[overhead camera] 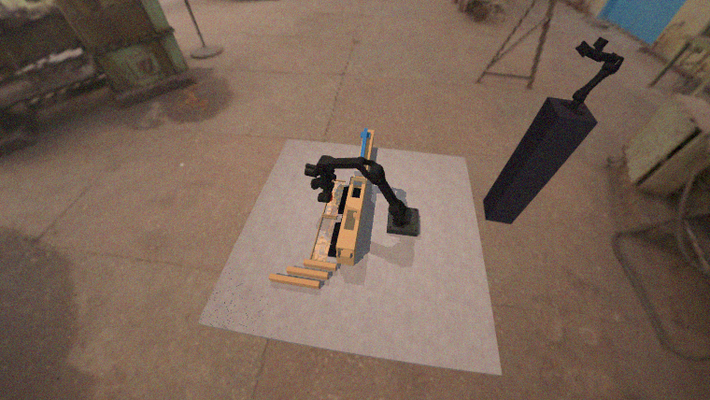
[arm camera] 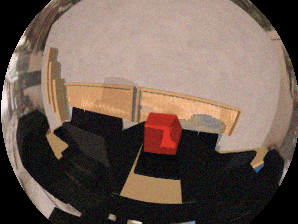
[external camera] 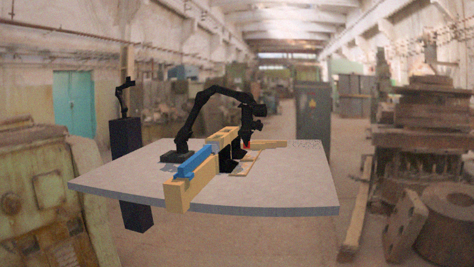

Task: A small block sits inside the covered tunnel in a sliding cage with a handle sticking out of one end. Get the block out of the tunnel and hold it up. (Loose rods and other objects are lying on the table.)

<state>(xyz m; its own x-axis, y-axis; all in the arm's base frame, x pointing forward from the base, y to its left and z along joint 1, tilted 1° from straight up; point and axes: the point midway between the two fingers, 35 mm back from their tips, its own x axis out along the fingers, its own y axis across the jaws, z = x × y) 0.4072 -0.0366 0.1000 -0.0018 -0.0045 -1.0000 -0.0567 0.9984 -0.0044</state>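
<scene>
Three loose wooden rods [overhead camera: 293, 280] [external camera: 275, 144] [arm camera: 59, 87] lie on the counter [overhead camera: 422, 303] [external camera: 265, 192] [arm camera: 165, 35] in the top view, at 7 o'clock from the wooden tunnel [overhead camera: 345, 241] [external camera: 226, 143]; the arm's base [overhead camera: 416, 230] [external camera: 164, 158] stands at 3 o'clock from it, and the blue handle [overhead camera: 364, 135] [external camera: 195, 162] points out at 12; the claw [overhead camera: 325, 198] [external camera: 246, 145] [arm camera: 161, 127] hangs toward 10, a bit of red beside its tips.

In the exterior view, the red block [external camera: 248, 146] [arm camera: 162, 134] is outside the tunnel, at 2 o'clock from the handle; it appears raised above the shallow framed tray [overhead camera: 330, 217] [external camera: 254, 160] [arm camera: 137, 103]; the rods lie toward 3 o'clock from it.

In the wrist view, the claw is clamped on the block, one dark finger at 9 o'clock and one at 3; the tray spreads beyond it toward 12; the rods show at 10.
</scene>
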